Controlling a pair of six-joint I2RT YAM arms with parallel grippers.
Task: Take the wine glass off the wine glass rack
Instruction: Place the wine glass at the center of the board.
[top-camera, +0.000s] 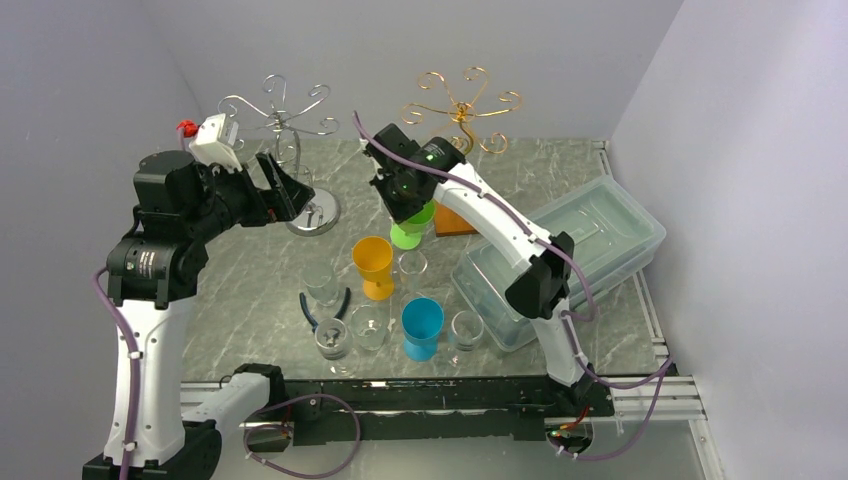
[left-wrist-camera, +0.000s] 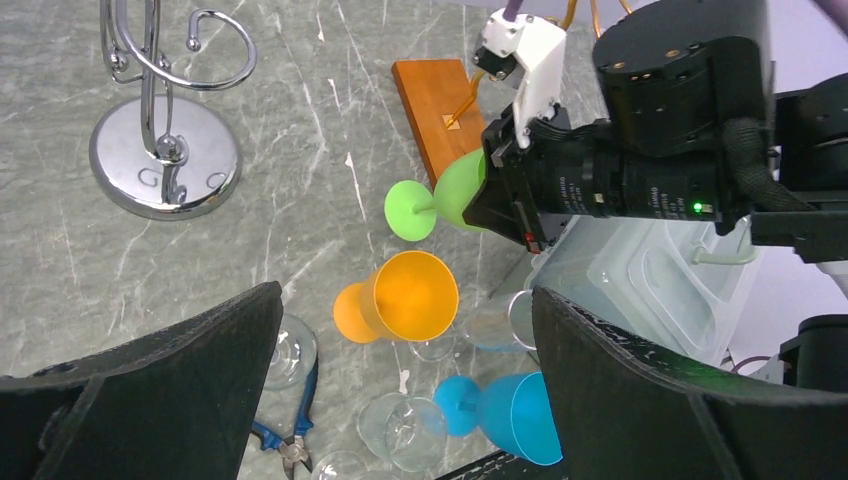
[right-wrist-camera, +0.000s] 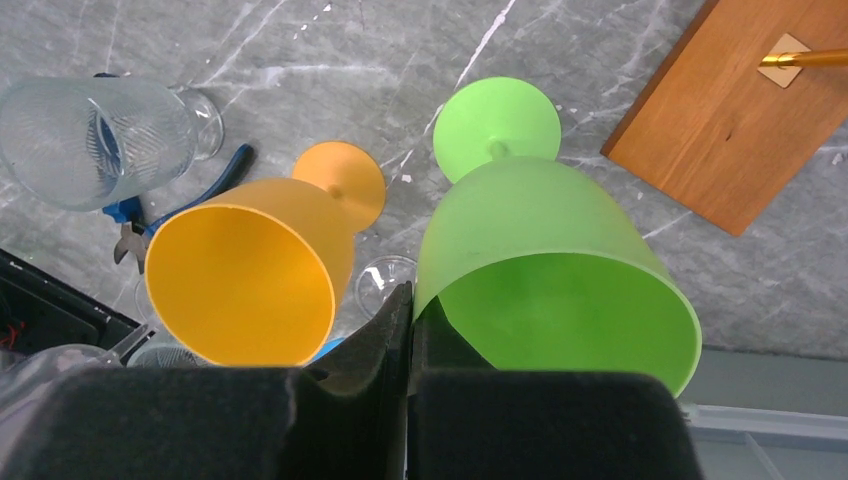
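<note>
Plastic is the likely material of the green wine glass (right-wrist-camera: 540, 260), judging by its frosted, translucent wall: light, fairly stiff and unlikely to shatter, but smooth enough to swivel when pinched by one thin edge. It is off both racks, near the middle of the table in the top view. In the right wrist view its round foot shows at 12 o'clock beyond the bowl, and whether that foot touches the marble-patterned tabletop (top-camera: 250, 290) cannot be told. The right gripper (right-wrist-camera: 410, 310) is clenched tight, and its pads appear to nip the rim wall on the bowl's near side. That hold should do for so light a cup, though the stem would be the steadier place to take it. In the top view the wooden base (top-camera: 455, 222) of the gold wire rack (top-camera: 462, 105) lies just beside the glass at 2 o'clock. An orange wine glass (top-camera: 372, 262) stands near at 7 o'clock. A blue wine glass (top-camera: 421, 325) stands farther off at 6 o'clock among several clear glasses (top-camera: 320, 280), with blue-handled pliers (top-camera: 320, 315) at 8 o'clock. Stacked clear plastic bins (top-camera: 590, 235) sit at 3 o'clock. The silver wire rack (top-camera: 280, 115) stands at 10 o'clock, and the left gripper (top-camera: 285, 185) hovers beside it with jaws spread wide, holding nothing. Neither rack visibly carries a glass. No brand or label can be read; the small white marks on the arms' black motor housings are too fine to make out.
</note>
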